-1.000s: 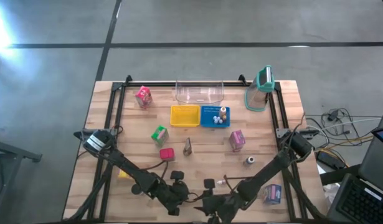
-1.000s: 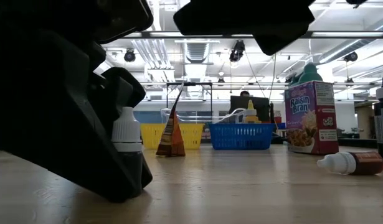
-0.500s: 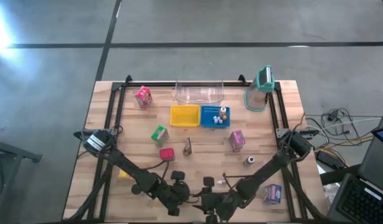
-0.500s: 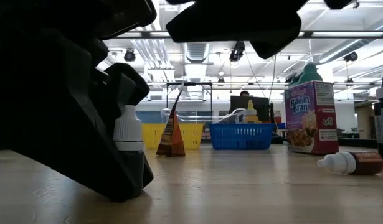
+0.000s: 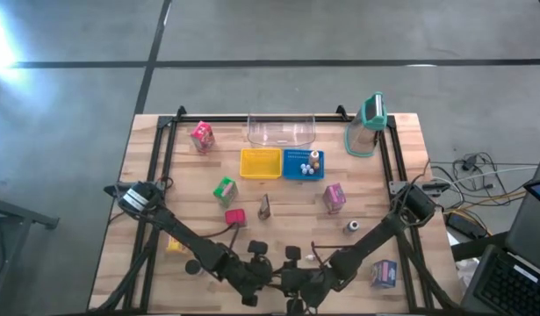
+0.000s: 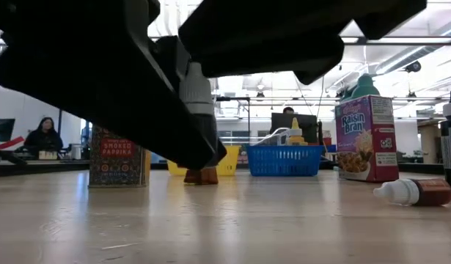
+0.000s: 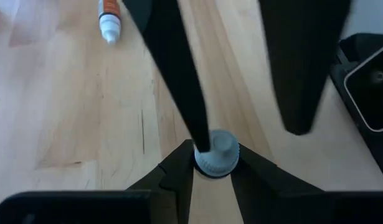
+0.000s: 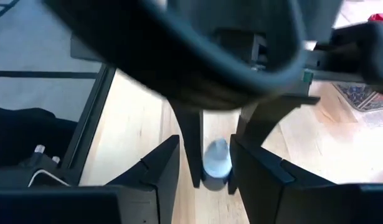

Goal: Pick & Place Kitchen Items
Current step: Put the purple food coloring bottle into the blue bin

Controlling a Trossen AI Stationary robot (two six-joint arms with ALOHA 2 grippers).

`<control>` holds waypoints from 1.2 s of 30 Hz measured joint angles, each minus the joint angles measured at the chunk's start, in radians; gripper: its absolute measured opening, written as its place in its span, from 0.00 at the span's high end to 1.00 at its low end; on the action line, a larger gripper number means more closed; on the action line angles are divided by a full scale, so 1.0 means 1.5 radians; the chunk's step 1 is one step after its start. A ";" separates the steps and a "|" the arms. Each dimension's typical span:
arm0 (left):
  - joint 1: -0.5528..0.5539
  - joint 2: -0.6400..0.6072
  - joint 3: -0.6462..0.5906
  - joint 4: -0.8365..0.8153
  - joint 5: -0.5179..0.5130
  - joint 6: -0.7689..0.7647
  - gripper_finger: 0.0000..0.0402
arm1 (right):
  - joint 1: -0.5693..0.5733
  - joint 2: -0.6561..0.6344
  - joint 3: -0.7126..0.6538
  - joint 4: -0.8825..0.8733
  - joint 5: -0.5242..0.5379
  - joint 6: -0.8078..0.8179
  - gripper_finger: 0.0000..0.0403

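White-capped small bottle [image 6: 197,84] is now off the wood: a second ago it stands on the table [image 6: 298,220], and now it hangs clearly above it, near the middle of the edge that is farthest from the baskets. The left gripper [image 7: 215,163] has it held around its dark body, well below the cap, and has risen with it, so the smoked paprika tin [image 6: 119,156] behind is now uncovered in the low view. The right gripper [image 8: 207,163] has moved in close from the other side; its fingers stand apart on both sides of the bottle and grip nothing. I judge that the pick is done and the carrying can begin, perhaps to the blue basket [image 5: 296,171] near the far edge
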 joint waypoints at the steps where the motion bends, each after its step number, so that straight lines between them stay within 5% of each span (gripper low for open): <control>1: 0.000 0.000 0.006 -0.010 0.000 0.003 0.75 | 0.000 0.000 0.000 -0.003 0.000 0.000 0.67; 13: 0.002 -0.001 0.035 -0.048 -0.002 0.022 0.75 | -0.001 0.000 0.000 -0.007 0.013 -0.003 0.62; 29: 0.008 -0.001 0.037 -0.044 -0.004 0.023 0.75 | -0.002 0.001 0.000 -0.019 0.014 -0.003 0.84; 36: 0.008 -0.001 0.037 -0.044 -0.004 0.023 0.75 | -0.002 0.001 0.000 -0.021 0.014 -0.003 0.84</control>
